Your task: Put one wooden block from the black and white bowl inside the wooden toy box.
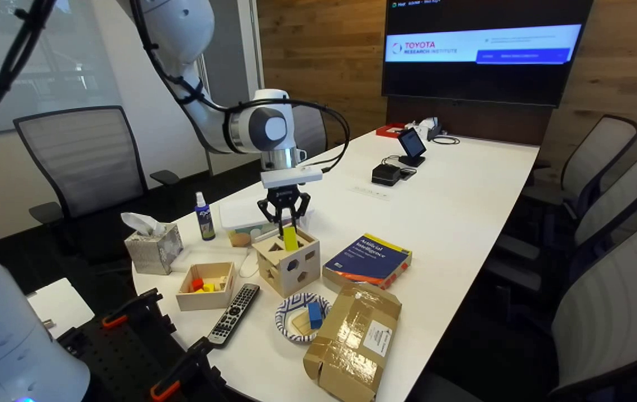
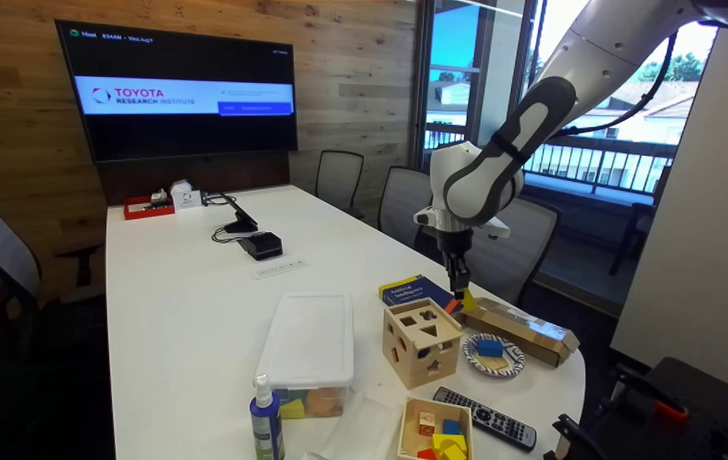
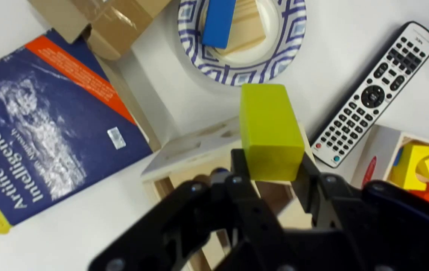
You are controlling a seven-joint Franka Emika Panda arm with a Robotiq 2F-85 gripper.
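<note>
My gripper (image 1: 289,225) is shut on a yellow-green block (image 1: 290,239). The block also shows in the wrist view (image 3: 269,124), sticking out past the fingertips. The wooden toy box (image 1: 279,273) has shape holes in its top and sides. The block is held above the box near one edge of its top; in an exterior view the gripper (image 2: 460,292) and block (image 2: 469,300) show behind the box (image 2: 421,348). The black and white bowl (image 2: 520,364) stands beside the box and holds a blue block (image 2: 490,348) and a flat plain wood piece (image 3: 246,32).
A thick book (image 1: 366,259) and a cardboard packet (image 1: 352,340) lie close to the box and bowl. A remote (image 1: 233,314) and a wooden tray (image 1: 201,301) with coloured blocks lie nearby. A lidded plastic bin (image 2: 310,338), a spray bottle (image 1: 204,219) and a tissue box (image 1: 153,248) also stand there.
</note>
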